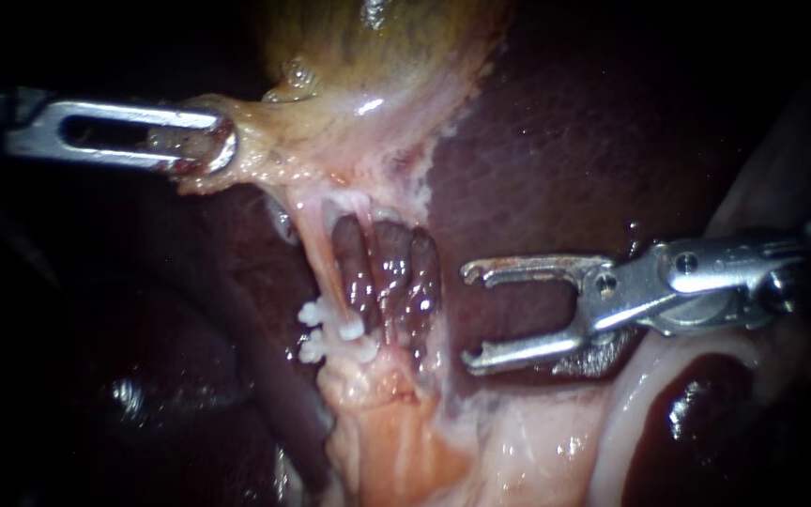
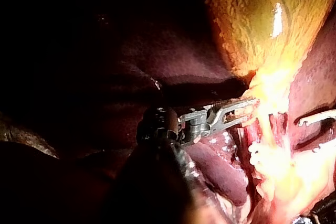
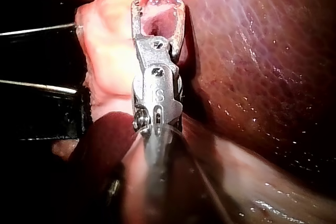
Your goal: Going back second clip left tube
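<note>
No readable text, labels, brands, numbers or signs on the tissue in any view. Right instrument [image 3: 157, 6]: one small stamped mark on its metal body, seen in the right wrist view; it reads "S". Nothing else is lettered.

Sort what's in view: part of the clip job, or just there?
In the job: left tube; two white clips on it; right tool, jaws open and empty, apart from the tube; left tool, jaws shut on the gallbladder.
Just there: liver; pale fatty tissue below the clips.
</note>
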Controlling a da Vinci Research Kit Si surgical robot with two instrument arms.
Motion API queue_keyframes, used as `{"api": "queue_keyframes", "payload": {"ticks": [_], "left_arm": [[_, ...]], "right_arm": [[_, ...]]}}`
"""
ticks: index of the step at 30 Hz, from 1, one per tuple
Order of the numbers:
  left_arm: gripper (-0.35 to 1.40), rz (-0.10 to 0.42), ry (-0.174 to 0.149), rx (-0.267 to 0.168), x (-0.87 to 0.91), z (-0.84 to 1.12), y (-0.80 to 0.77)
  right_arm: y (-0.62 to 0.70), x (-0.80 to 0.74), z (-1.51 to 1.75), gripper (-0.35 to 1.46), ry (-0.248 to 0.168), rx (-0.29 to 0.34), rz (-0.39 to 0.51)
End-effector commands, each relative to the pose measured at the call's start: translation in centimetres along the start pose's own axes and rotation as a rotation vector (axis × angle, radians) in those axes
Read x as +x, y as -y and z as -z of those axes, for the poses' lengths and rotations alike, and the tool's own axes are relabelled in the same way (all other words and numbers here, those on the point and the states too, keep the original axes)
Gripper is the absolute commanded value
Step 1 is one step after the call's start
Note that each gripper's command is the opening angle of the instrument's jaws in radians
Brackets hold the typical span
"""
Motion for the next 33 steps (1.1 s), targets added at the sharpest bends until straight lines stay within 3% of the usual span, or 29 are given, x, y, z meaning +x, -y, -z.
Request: {"api": "queue_keyframes", "payload": {"ticks": [1, 18, 22, 33], "left_arm": [[-0.35, 0.0, 0.0, 0.0, 0.0, 0.0, 0.0], [-0.35, -0.004, -0.007, 0.006, -0.04, -0.15, 0.07], [-0.35, -0.018, -0.016, 0.014, -0.12, -0.33, 0.2], [-0.35, -0.027, 0.022, 0.023, -0.29, -0.88, 0.53]], "right_arm": [[-0.01, -0.01, 0.02, 0.5, 0.001, 0.0, 0.006], [-0.12, 0.08, 0.25, 0.5, 0.002, -0.019, 0.065], [-0.11, 0.07, 0.26, 0.5, 0.002, -0.018, 0.065], [-0.11, 0.06, 0.29, 0.5, 0.002, -0.017, 0.065]]}}
